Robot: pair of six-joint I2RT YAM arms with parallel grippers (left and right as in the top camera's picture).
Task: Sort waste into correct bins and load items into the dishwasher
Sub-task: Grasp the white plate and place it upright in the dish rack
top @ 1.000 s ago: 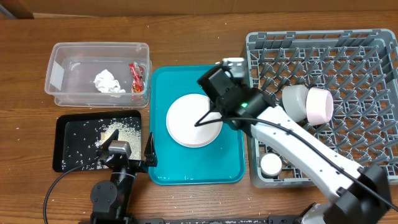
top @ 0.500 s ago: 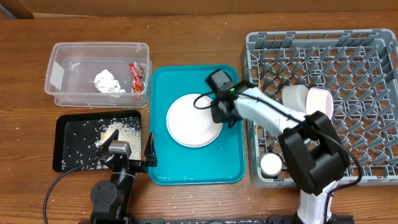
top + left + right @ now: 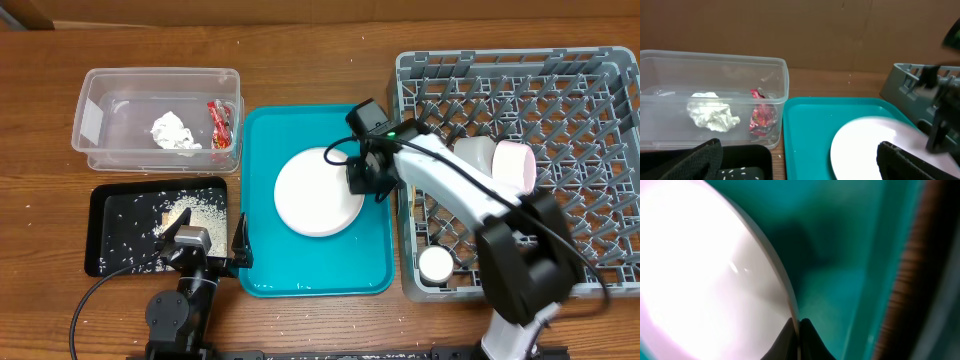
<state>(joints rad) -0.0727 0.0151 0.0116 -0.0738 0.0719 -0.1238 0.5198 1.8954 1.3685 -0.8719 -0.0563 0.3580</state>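
**A:** Status?

**B:** Waste looks done. Tissue [image 3: 172, 131] and wrapper [image 3: 219, 122] are in the tub [image 3: 95, 85], scraps [image 3: 175, 215] in the black tray [image 3: 100, 230], both left of the teal tray [image 3: 265, 270]. Bowl [image 3: 500, 165] and cup [image 3: 437, 263] are in the rack [image 3: 600, 60], right of it.

**A:** What's left?

**B:** Plate [image 3: 320, 193] isn't racked, it's on the teal tray. My right gripper [image 3: 360, 180] pinches its right rim. My left gripper [image 3: 203, 245] sits off the tray's near-left corner, fingers spread, empty. Can't spot the chopsticks.

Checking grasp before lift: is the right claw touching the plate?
Touching. Right wrist view: the plate rim runs into the right claw, which is pinched shut on it, no gap.
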